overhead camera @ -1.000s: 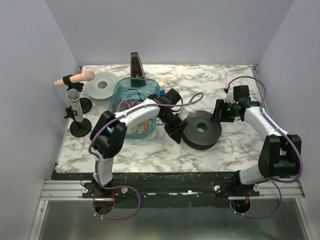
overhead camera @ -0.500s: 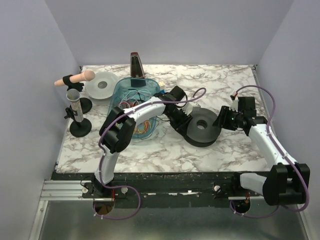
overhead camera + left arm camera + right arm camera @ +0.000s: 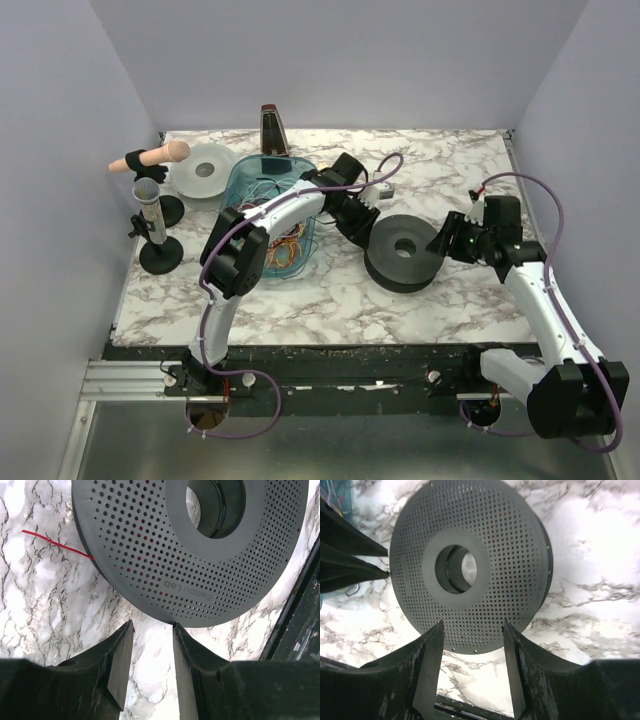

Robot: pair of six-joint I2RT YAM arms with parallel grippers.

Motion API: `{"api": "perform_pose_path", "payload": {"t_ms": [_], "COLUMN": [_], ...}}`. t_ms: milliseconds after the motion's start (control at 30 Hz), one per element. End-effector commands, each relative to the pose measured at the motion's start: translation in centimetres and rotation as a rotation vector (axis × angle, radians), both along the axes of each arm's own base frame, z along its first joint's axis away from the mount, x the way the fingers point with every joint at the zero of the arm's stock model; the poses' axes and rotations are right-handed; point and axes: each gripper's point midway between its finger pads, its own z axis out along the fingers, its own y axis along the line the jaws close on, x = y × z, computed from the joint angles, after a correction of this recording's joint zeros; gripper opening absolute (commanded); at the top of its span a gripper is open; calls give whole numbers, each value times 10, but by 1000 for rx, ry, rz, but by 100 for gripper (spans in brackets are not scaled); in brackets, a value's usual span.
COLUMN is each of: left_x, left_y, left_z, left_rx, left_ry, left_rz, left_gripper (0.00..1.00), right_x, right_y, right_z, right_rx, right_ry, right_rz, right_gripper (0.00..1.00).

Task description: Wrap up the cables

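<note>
The cables, thin red, yellow and orange wires, lie tangled in a clear blue bin. A red cable end sticks out from under the black perforated spool, which lies flat on the table. My left gripper is open and empty at the spool's left rim; in the left wrist view one fingertip is at the rim of the spool. My right gripper is open and empty at the spool's right side, and in the right wrist view it faces the spool.
A white spool lies at the back left. A black stand with a metal tube and a peg stands at the left edge. A dark upright object stands behind the bin. The table's front edge runs near the arm bases.
My left gripper has moved back along the spool's left side, away from the near edge. My right arm has swung its elbow toward the near edge; its gripper stays by the spool's right side.
</note>
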Motion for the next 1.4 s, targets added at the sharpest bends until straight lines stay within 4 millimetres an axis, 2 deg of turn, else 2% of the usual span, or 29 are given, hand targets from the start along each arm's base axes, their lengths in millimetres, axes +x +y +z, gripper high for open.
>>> {"api": "perform_pose_path", "payload": {"t_ms": [0,100,167,267,300,333,400,467,600,667,800,900,1000,1100,1267,1367], "left_x": [9,15,17,19,18,16,10,2,-16,-26,-33,-40,-44,-47,-52,-55], "left_y": [1,13,26,52,65,78,106,144,210,232,270,296,320,331,346,357], "left_z": [8,20,38,73,98,115,131,164,208,218,215,191,147,115,84,77], "left_rx": [-1,-5,-22,-32,-40,-35,16,62,98,67,-57,-135,-134,-132,-197,-225], "left_ry": [-57,-77,-112,-234,-318,-387,-517,-691,-946,-1024,-1088,-1092,-1054,-1024,-1026,-1080], "left_rz": [3,38,69,98,101,99,75,105,259,380,777,1006,1159,1246,1373,1423], "left_gripper": [45,45,47,57,61,64,71,80,99,99,99,99,99,99,99,99], "right_x": [2,5,8,17,21,24,27,30,29,26,20,14,9,6,1,-3], "right_y": [-19,-37,-47,-54,-56,-56,-57,-56,-47,-41,-34,-31,-33,-36,-43,-44], "right_z": [25,27,30,47,55,66,83,95,103,104,102,102,94,76,57,50], "right_rx": [-106,-162,-170,-185,-192,-197,-203,-206,-191,-181,-175,-175,-170,-174,-174,-184], "right_ry": [-49,-73,-103,-226,-275,-332,-430,-517,-628,-683,-774,-846,-896,-906,-918,-947], "right_rz": [-35,-80,-104,-118,-120,-125,-131,-120,-79,-42,-5,7,-18,-45,-101,-105], "right_gripper": [60,64,67,76,79,100,100,100,100,100,100,100,100,100,100,100]}}
